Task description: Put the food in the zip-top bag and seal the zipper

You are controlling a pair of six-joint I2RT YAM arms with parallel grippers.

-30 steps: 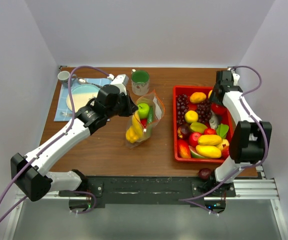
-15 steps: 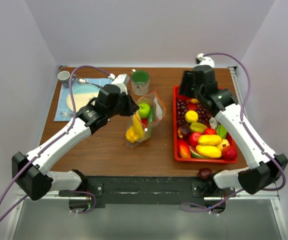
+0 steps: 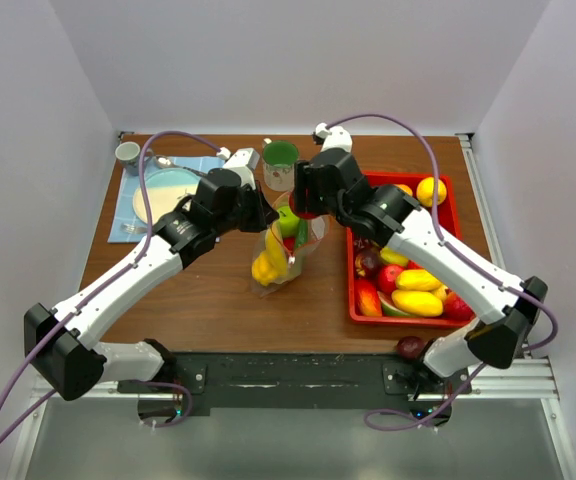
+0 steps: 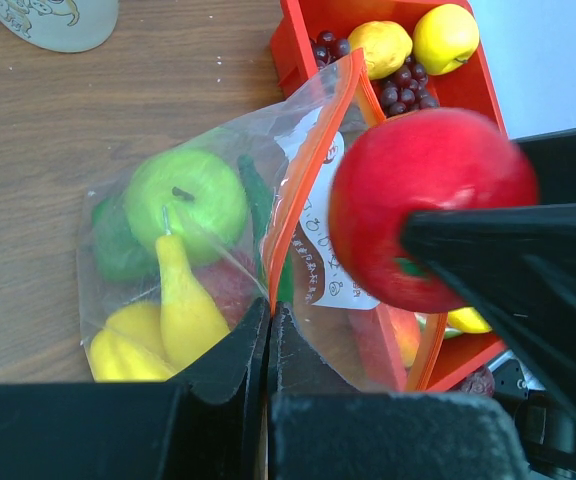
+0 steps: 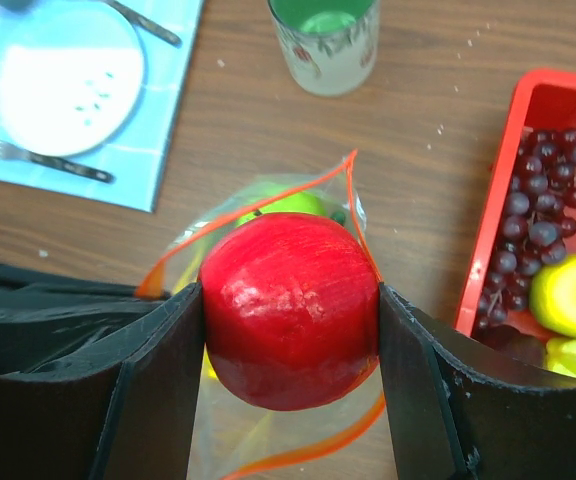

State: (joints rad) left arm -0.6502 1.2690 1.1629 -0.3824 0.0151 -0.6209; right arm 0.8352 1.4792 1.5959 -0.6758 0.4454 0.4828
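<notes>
The zip-top bag lay central on the table, the tray of food to its right, a cup behind it, a plate rear-left.

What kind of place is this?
Likely a lab test cell staged as a dining table: plain white walls boxing in a wooden table, toy fruit in a red tray, a plate on a blue placemat.

zip-top bag 1 | tray 1 | plate 1 | glass 1 | mug 1
</notes>
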